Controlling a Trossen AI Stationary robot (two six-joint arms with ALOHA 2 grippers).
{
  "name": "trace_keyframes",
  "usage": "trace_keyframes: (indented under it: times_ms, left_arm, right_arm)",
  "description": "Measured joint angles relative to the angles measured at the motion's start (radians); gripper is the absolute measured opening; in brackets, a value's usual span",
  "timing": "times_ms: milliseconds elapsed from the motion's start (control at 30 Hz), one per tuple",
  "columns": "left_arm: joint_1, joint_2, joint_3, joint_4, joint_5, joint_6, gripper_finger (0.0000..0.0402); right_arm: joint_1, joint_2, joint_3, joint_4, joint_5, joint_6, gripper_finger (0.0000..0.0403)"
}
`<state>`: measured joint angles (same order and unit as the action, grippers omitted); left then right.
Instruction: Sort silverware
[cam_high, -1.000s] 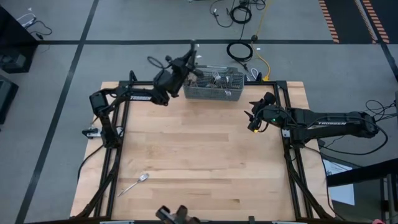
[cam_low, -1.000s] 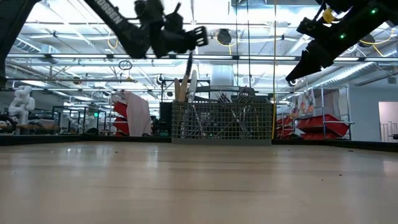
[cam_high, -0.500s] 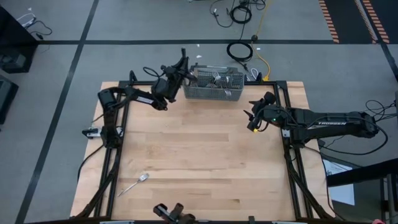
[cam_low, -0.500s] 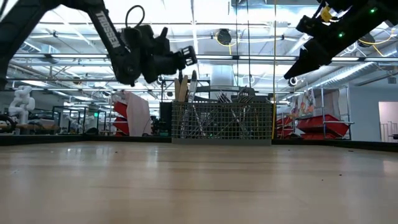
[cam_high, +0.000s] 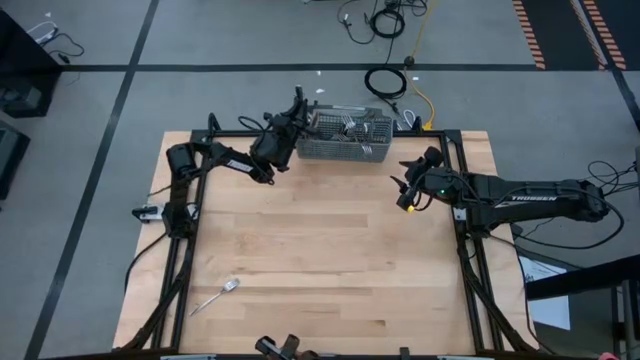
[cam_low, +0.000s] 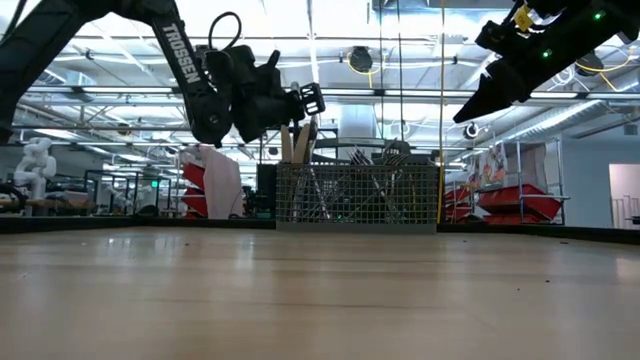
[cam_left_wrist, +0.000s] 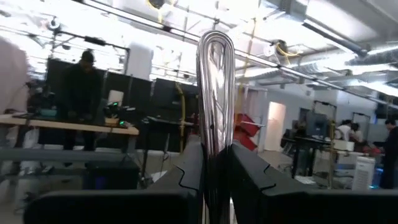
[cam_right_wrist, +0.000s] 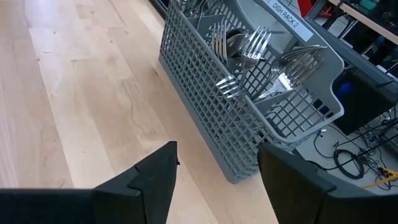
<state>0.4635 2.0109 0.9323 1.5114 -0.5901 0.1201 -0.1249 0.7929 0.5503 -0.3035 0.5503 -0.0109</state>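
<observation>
My left gripper (cam_left_wrist: 216, 163) clamps a utensil handle (cam_left_wrist: 215, 93), upright, over the basket's left end. My right gripper (cam_right_wrist: 217, 165) hangs open near the basket's other end.

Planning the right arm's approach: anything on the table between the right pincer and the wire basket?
Nothing: in the high view only bare wood separates the open right pincer from the wire basket. The right wrist view shows the same clear tabletop.
</observation>
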Motion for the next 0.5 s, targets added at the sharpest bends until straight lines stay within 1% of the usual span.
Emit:
trace_keyframes:
  times_ms: [167, 200, 400, 500]
  left_arm:
    - [-0.01, 0.002, -0.004, -0.031, -0.036, 0.036, 0.0049]
    - [-0.012, 0.008, -0.004, -0.025, -0.039, 0.019, 0.0049]
    - [-0.017, 0.005, -0.003, -0.042, -0.01, 0.048, 0.005]
    - [-0.025, 0.005, -0.004, -0.042, -0.009, 0.086, 0.0076]
  right_arm:
    - [0.0, 0.0, 0.0, 0.001, 0.0, 0.0, 0.0212]
    - [0.0, 0.0, 0.0, 0.001, 0.0, 0.0, 0.0212]
    - [0.0, 0.0, 0.0, 0.004, -0.001, 0.0, 0.0212]
    - [0.0, 0.0, 0.0, 0.023, -0.001, -0.005, 0.0212]
